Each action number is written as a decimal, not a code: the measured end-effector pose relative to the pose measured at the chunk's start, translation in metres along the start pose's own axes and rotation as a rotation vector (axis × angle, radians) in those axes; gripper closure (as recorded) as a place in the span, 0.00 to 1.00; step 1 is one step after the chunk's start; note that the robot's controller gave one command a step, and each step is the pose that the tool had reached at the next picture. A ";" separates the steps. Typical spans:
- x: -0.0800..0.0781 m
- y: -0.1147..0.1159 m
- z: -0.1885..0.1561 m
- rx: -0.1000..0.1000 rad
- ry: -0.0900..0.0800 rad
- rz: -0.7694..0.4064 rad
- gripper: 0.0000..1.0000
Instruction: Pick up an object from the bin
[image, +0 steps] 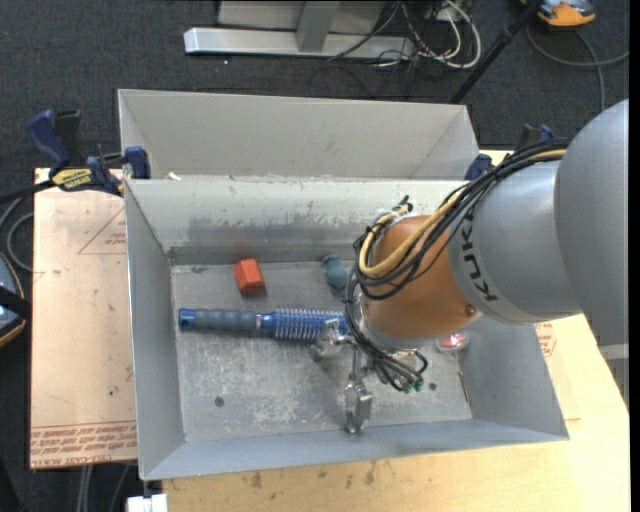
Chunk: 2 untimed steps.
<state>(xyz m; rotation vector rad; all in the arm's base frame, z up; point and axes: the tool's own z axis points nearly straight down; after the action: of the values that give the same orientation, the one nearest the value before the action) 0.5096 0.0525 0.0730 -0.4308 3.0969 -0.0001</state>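
My gripper (354, 410) hangs low over the bin floor close to the front wall, right of centre. No loose thing lies directly under it. Nearest to it is a blue brush (262, 322), lying across the middle of the floor with its smooth handle to the left and its ribbed bristle end to the right, just up and left of the gripper. A small orange block (249, 277) sits behind the brush near the back wall.
A small grey-teal thing (333, 268) lies at the back wall, partly behind the orange wrist cover. A small pinkish thing (455, 341) peeks out on the right under the arm. Bare floor stretches left of the gripper along the front wall.
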 end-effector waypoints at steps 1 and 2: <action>-0.083 0.030 -0.026 -0.004 0.003 0.106 0.00; -0.138 0.039 -0.068 -0.003 0.006 0.238 0.00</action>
<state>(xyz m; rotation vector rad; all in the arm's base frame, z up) 0.6305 0.1278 0.1431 -0.0599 3.1325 0.0054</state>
